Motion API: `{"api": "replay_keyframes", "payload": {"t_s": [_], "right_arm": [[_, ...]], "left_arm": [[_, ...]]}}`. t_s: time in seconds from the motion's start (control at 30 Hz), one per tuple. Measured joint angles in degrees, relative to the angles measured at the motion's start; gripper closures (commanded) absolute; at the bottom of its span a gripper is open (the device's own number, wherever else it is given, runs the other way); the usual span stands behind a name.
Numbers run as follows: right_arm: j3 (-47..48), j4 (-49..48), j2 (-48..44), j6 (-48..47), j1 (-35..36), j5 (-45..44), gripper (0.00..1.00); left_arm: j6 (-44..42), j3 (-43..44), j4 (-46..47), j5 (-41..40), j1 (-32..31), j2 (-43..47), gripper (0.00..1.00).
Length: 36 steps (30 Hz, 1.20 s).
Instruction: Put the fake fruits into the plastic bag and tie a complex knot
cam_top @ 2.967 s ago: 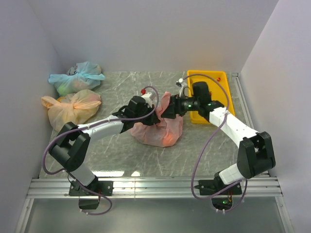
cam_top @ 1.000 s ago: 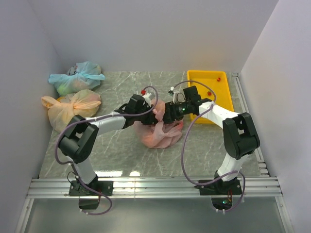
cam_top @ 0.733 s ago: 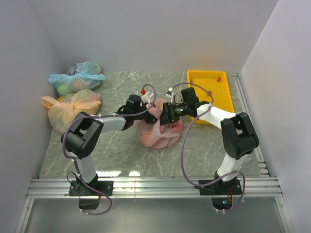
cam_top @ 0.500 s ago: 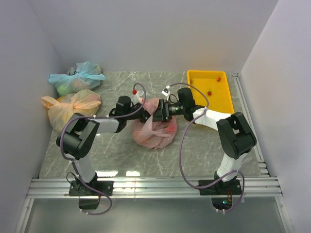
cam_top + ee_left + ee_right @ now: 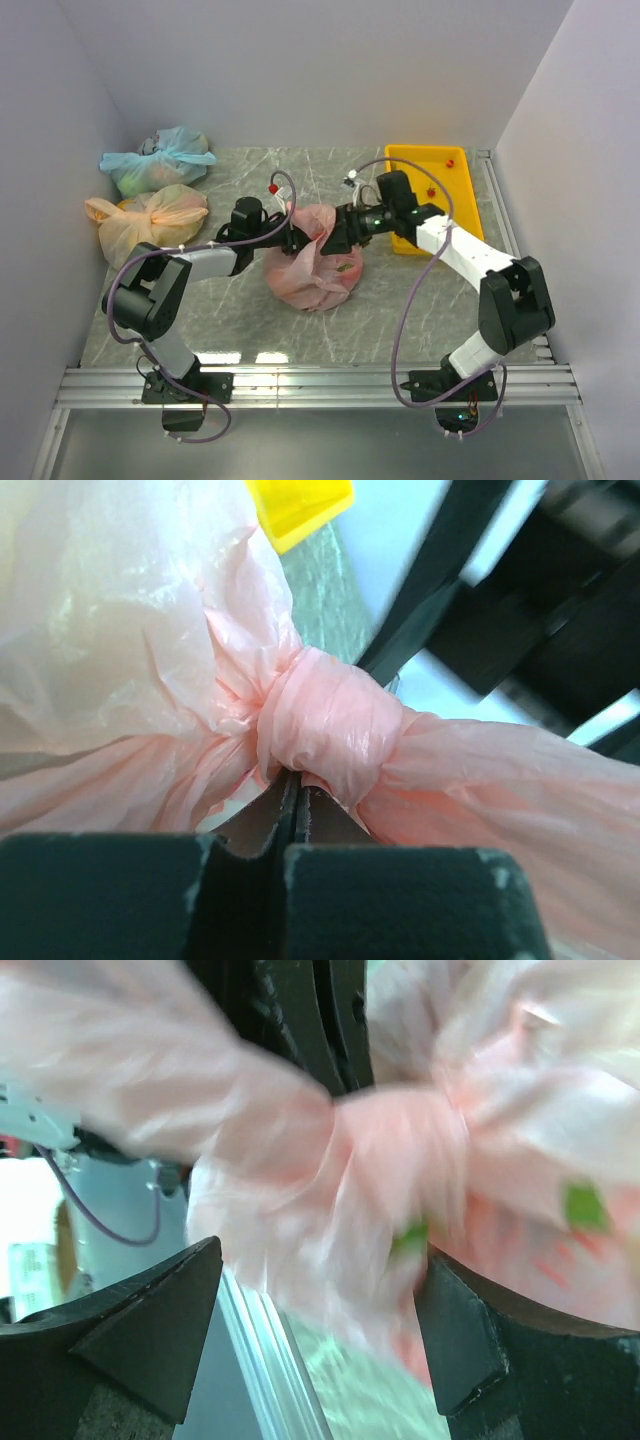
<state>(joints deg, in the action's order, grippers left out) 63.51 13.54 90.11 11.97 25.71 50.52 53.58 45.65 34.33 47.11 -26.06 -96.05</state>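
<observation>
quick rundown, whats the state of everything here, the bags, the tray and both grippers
plastic bag: filled, top tied in a knot
left gripper: shut, pinching bag plastic at the knot
right gripper: open around bag plastic
yellow tray: holds two small red pieces
blue-green bag: tied shut
peach bag: tied shut

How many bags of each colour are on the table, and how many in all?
pink bag: 1
blue-green bag: 1
peach bag: 1
Total: 3
</observation>
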Motion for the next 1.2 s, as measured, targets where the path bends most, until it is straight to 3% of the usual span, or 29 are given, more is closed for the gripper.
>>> {"api": "replay_keyframes", "payload": {"t_s": [0.07, 0.17, 0.3, 0.4, 0.57, 0.67, 0.77, 0.97, 1.0, 1.2], "right_arm": [[2.2, 5.5, -1.0, -3.7, -2.6, 0.7, 0.18], [4.0, 8.5, -1.3, -5.7, -7.0, 2.9, 0.26], [4.1, 7.0, -0.7, -4.1, -10.7, 3.8, 0.67], [4.1, 3.1, 1.7, -1.2, -10.4, 3.5, 0.76], [4.8, 0.6, 9.4, 0.1, -8.6, 2.7, 0.68], [4.8, 1.6, 11.4, -0.9, -6.7, 4.1, 0.47], [4.0, 0.6, 10.7, -0.7, -5.2, 7.5, 0.34], [2.7, -0.5, 8.9, -0.7, -2.6, 10.2, 0.27], [2.7, -0.5, 8.9, -0.4, -2.1, 10.3, 0.2], [4.8, -0.5, 10.3, 1.8, 1.3, 9.0, 0.19]], "left_arm": [[-0.9, 0.0, -1.0, -0.1, 0.1, 0.0, 1.0], [-2.1, 0.0, -2.3, -0.3, 0.3, 0.0, 1.0], [-2.8, 0.0, -2.6, -0.3, 0.3, 0.0, 1.0], [-2.9, 0.0, -2.5, -0.3, 0.3, 0.0, 1.0], [-2.9, 0.0, -2.6, -0.3, 0.3, -0.1, 1.0], [-3.2, 0.0, -2.8, -0.3, 0.2, -0.1, 1.0], [-3.3, 0.0, -2.9, -0.4, 0.2, -0.2, 1.0], [-3.1, 0.0, -2.1, -0.3, 0.0, -0.7, 1.0], [-3.1, 0.0, -1.8, -0.3, -0.2, -0.9, 1.0], [1.3, -0.1, 5.3, 1.8, -0.7, -3.1, 1.0]]}}
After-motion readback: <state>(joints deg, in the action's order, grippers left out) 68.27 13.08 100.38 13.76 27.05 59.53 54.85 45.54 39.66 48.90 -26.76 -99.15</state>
